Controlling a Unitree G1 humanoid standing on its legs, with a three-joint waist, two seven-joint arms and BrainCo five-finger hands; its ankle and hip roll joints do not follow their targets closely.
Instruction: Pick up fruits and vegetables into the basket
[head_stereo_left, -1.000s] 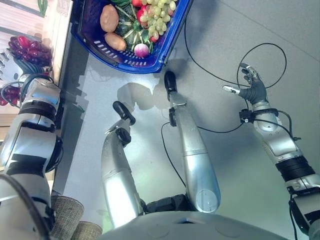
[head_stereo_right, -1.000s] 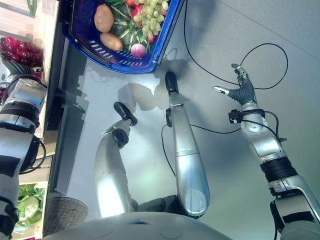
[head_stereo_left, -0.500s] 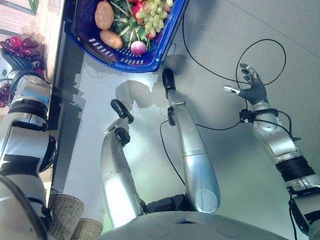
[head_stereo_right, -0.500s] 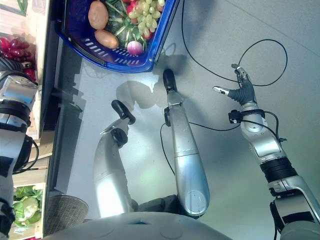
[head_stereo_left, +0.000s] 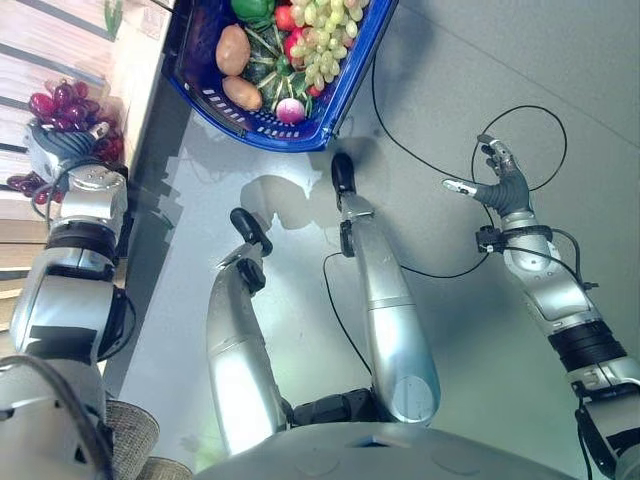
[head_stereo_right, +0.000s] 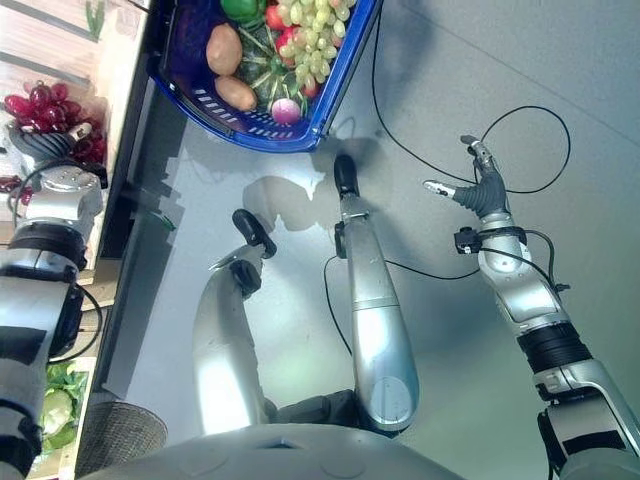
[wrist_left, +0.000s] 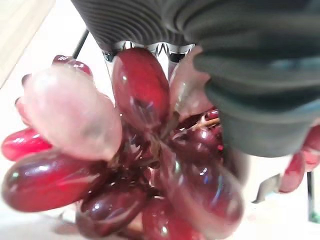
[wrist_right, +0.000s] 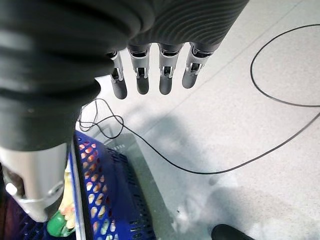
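Observation:
A bunch of red grapes (head_stereo_left: 47, 104) lies on the wooden shelf at the far left, and my left hand (head_stereo_left: 66, 147) is on it. The left wrist view has the red grapes (wrist_left: 125, 165) pressed right against the palm, with the thumb side curled round them. The blue basket (head_stereo_left: 290, 140) stands on the floor at the top, holding potatoes (head_stereo_left: 233, 49), green grapes (head_stereo_left: 322, 45), a radish and other produce. My right hand (head_stereo_left: 497, 186) hangs over the grey floor far to the right, its fingers (wrist_right: 150, 75) straight and holding nothing.
The wooden shelf (head_stereo_left: 70, 50) runs along the left edge, its front next to the basket. A leafy green vegetable (head_stereo_right: 55, 405) lies in a crate at the lower left, beside a woven bin (head_stereo_right: 120, 435). Grey floor spreads between basket and right hand.
The whole view has shifted, so the camera moved. My left hand has closed on the red grapes. The right hand holds the same open pose.

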